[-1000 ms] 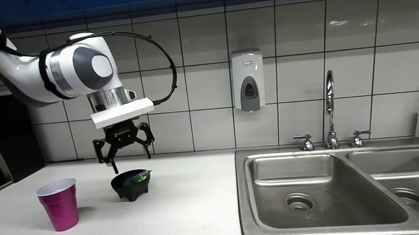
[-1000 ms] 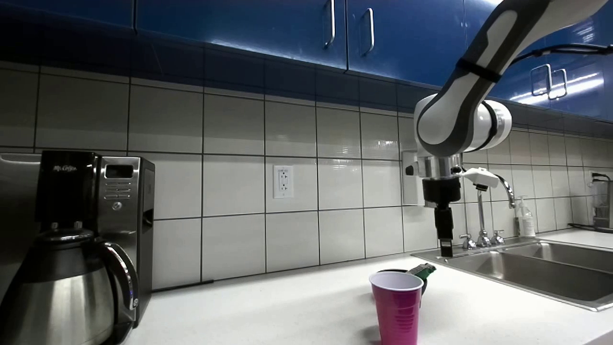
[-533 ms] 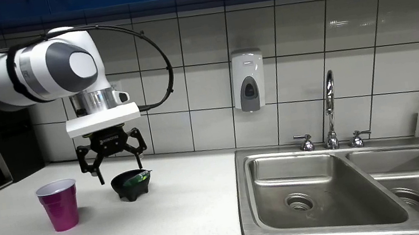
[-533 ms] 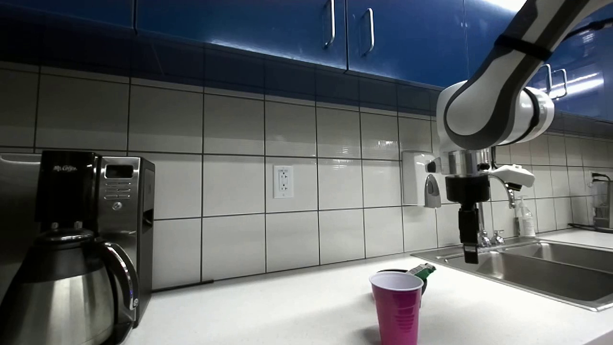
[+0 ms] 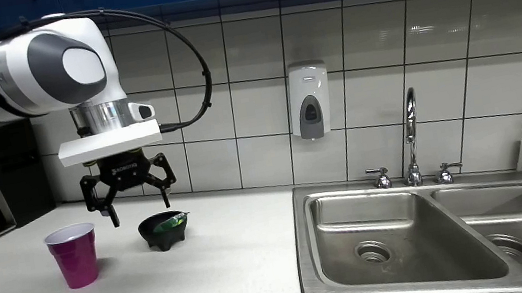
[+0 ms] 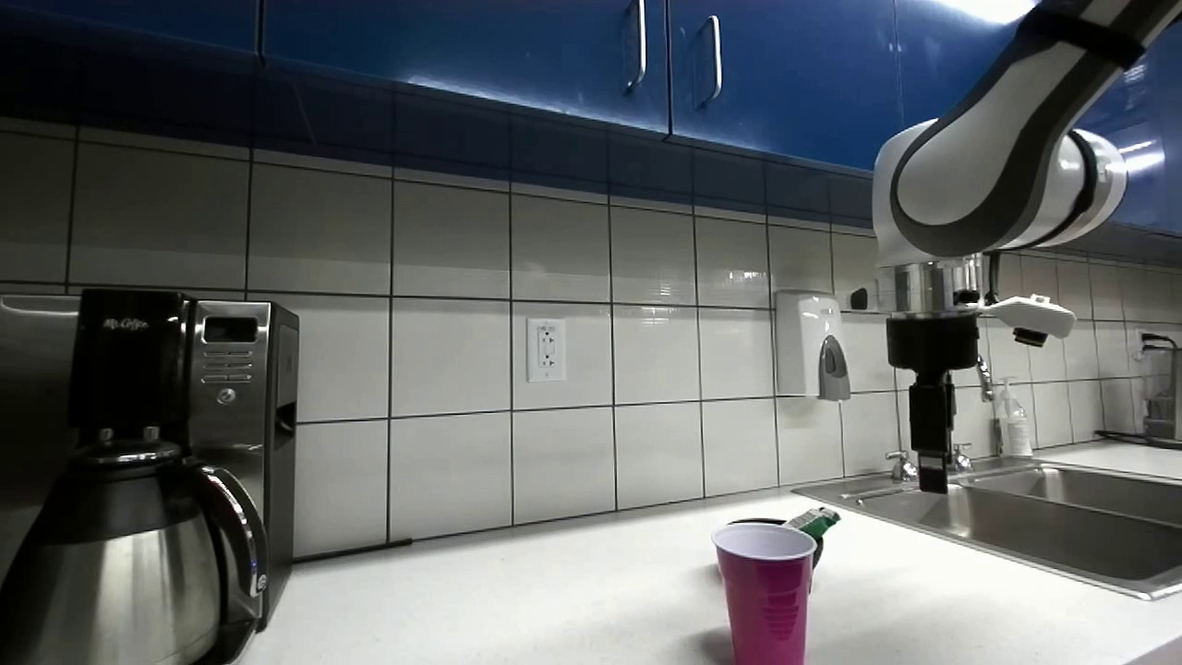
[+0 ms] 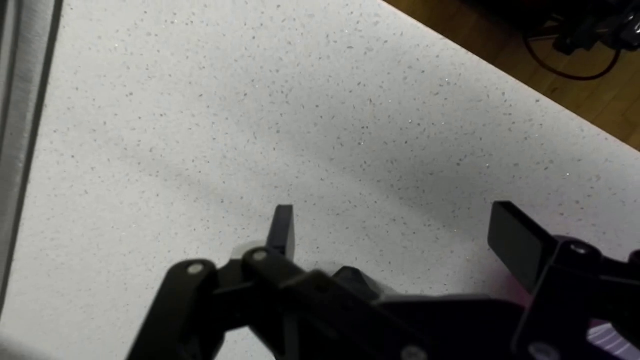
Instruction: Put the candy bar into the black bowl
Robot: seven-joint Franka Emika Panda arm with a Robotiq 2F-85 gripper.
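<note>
In an exterior view, the gripper [image 5: 141, 216], released, jaws spread, has shifted left. The candy bar [image 5: 171, 222] lies in the black bowl [image 5: 164, 238], right end over the rim. In an exterior view, the gripper has shifted right; the magenta cup [image 6: 767, 596] partly hides the bowl. Wrist view: fingers [image 7: 519, 245] apart above the countertop [image 7: 240, 120].

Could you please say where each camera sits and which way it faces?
An exterior view: in front of the counter, facing the tiled wall; arm and open gripper show.
An exterior view: seemingly near the coffee maker, facing the wall at an angle; arm and gripper show.
The wrist view: above the gripper, facing down at the counter; the fingers show.
Both exterior views share the sink, magenta cup, black bowl and candy bar.
</note>
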